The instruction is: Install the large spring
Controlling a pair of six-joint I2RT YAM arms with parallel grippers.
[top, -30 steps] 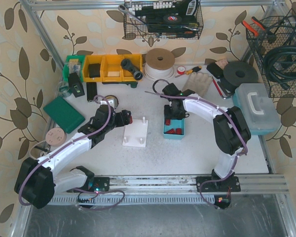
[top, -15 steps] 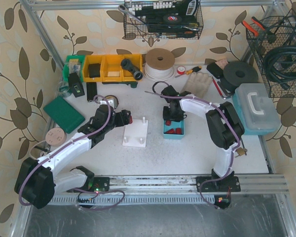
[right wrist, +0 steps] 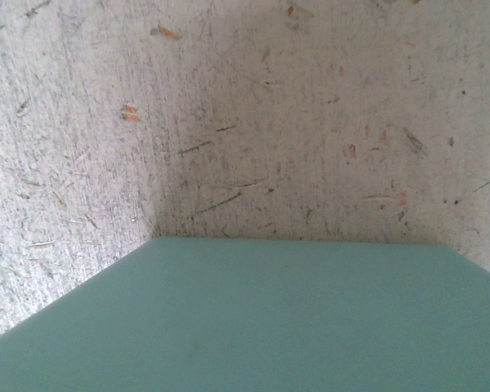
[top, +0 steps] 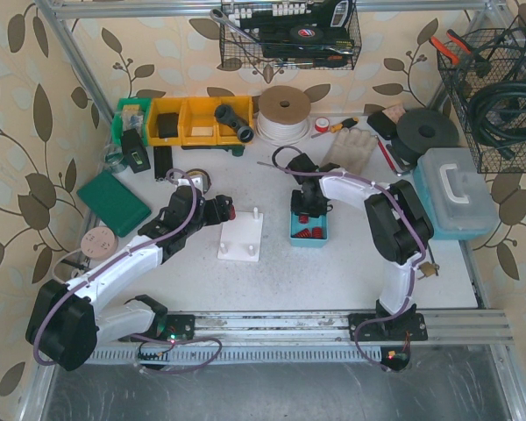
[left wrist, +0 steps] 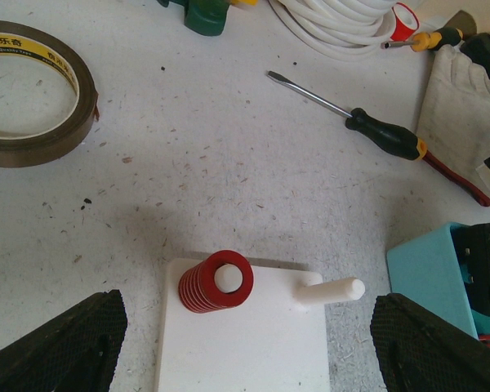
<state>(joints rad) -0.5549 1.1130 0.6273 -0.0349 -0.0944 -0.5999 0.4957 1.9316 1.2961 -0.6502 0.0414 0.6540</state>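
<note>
A red large spring (left wrist: 216, 282) sits over the left peg of the white base plate (left wrist: 245, 351); the other three pegs are bare. My left gripper (left wrist: 245, 355) is open and empty, its dark fingers (left wrist: 57, 347) on either side of the plate's near end. In the top view it is at the plate's left far corner (top: 221, 211). My right gripper (top: 307, 215) reaches down into the teal bin (top: 320, 239), which holds several red springs (top: 305, 233). The right wrist view shows only the bin wall (right wrist: 269, 318) and table, no fingers.
A tape roll (left wrist: 33, 90), a screwdriver (left wrist: 376, 131) and a white cord coil (top: 285, 110) lie behind the plate. Yellow bins (top: 197, 118) stand at the back, a green box (top: 114, 202) at left, a teal toolbox (top: 456, 189) at right.
The right arm has folded its elbow in and its gripper has sunk lower into the teal bin. The left arm has not moved.
</note>
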